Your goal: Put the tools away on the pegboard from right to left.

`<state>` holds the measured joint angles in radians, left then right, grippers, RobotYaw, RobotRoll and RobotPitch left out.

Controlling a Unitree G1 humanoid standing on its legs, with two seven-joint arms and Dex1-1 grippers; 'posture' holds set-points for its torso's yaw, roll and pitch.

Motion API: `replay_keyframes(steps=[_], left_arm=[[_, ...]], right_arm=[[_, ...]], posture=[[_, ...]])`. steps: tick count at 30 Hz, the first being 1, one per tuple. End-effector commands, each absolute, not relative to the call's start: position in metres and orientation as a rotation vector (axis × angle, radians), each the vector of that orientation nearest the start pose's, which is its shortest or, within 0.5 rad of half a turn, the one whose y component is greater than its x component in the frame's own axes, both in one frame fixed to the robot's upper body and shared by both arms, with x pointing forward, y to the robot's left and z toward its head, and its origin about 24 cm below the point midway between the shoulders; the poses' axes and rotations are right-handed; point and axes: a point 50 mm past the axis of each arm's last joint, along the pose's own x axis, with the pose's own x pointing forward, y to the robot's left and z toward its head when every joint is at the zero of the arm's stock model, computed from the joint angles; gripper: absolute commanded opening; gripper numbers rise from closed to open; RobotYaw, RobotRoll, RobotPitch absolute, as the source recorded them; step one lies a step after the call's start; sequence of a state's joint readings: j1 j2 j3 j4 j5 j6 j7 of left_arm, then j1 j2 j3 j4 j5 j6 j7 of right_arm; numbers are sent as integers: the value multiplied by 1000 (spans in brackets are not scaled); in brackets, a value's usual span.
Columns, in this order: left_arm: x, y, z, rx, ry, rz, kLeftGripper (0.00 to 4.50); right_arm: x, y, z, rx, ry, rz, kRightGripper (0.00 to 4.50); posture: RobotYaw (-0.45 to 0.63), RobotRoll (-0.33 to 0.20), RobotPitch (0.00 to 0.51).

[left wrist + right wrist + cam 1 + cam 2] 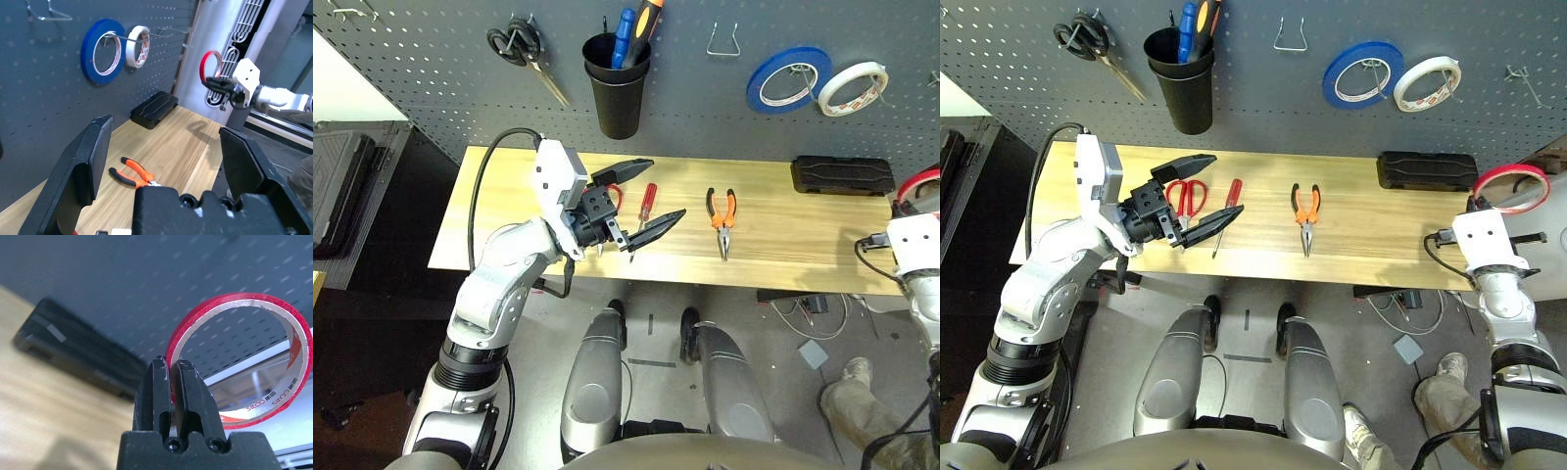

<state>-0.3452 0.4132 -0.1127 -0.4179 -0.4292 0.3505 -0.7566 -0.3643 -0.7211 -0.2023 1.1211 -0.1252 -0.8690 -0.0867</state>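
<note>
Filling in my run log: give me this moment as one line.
right gripper: shut on red tape ring, off table | left gripper: open, empty | pliers, screwdriver, red scissors: on table

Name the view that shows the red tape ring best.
The right wrist view: the red tape ring fills it, pinched at its rim between the right gripper fingers. The right eye view shows it small at the table's right end, the left eye view cut off, the left wrist view distant.

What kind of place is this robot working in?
Most likely a workshop bench or a mock-up of one: a dark pegboard carries hooks, tape rolls and a black cup of tools, while orange-handled pliers and a red-handled screwdriver lie on the wooden worktop.
</note>
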Motion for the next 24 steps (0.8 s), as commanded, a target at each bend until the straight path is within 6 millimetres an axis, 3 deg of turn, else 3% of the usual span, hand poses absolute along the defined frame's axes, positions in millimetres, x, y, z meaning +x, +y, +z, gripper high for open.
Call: replay_keyframes(steps=[1,12,24], left_arm=[[250,104,186,180,-318,-1148,4500],[247,96,198,132,-360,-1195,4500],[254,91,202,146,-375,-1162,4500]], right_arm=[[255,-375,87,-767,-220,-312,20],[283,-372,120,-762,-284,-311,20],[334,-361,152,-711,-116,-297,20]], posture=[[236,0,267],[214,0,269],[221,0,273]])
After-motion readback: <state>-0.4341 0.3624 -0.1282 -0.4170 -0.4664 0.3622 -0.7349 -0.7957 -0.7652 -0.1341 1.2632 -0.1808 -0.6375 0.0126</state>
